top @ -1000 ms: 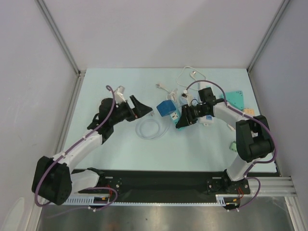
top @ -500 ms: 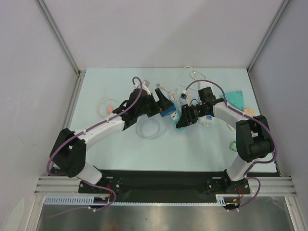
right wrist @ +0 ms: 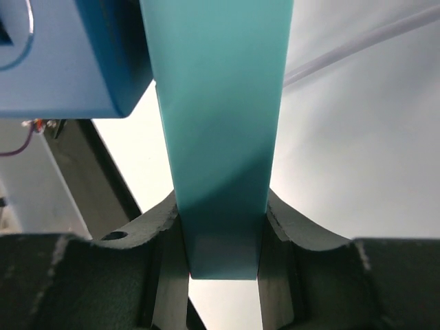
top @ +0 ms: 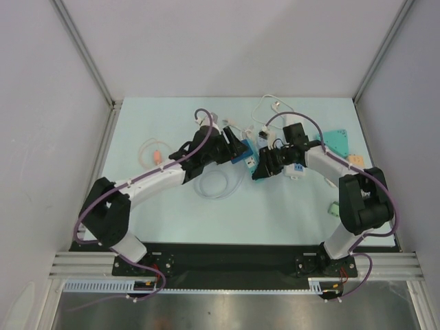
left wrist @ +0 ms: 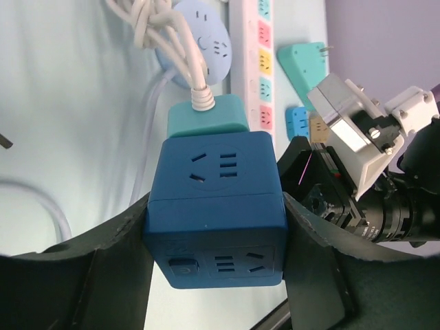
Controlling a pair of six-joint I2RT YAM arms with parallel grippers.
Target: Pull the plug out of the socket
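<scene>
1. Since a second ago my left arm has swung in from the left side of the counter (top: pixel 289 213). Its left hand (left wrist: pixel 216 227) now straddles the blue plug (left wrist: pixel 218 168); the right arm has barely shifted.
2. Both left fingers (left wrist: pixel 103 268) lie flush against the plug's two flanks, so I read that hand as clenched on it.
3. My right hand (right wrist: pixel 221 220) is clenched on the teal socket (right wrist: pixel 218 103), one finger pressed to each flat face.
4. From the left wrist view, the socket sits against the far face of the plug with no gap showing, and its white cord (left wrist: pixel 199 96) runs away from it.
5. Beyond that lie a round pale-blue outlet (left wrist: pixel 205 38) and a white power strip (left wrist: pixel 265 62).
6. My judgement is that reach and grip are done on both sides, but the plug is still seated. What is left is the pull itself, drawing the plug straight out while the right hand holds the socket still.
</scene>
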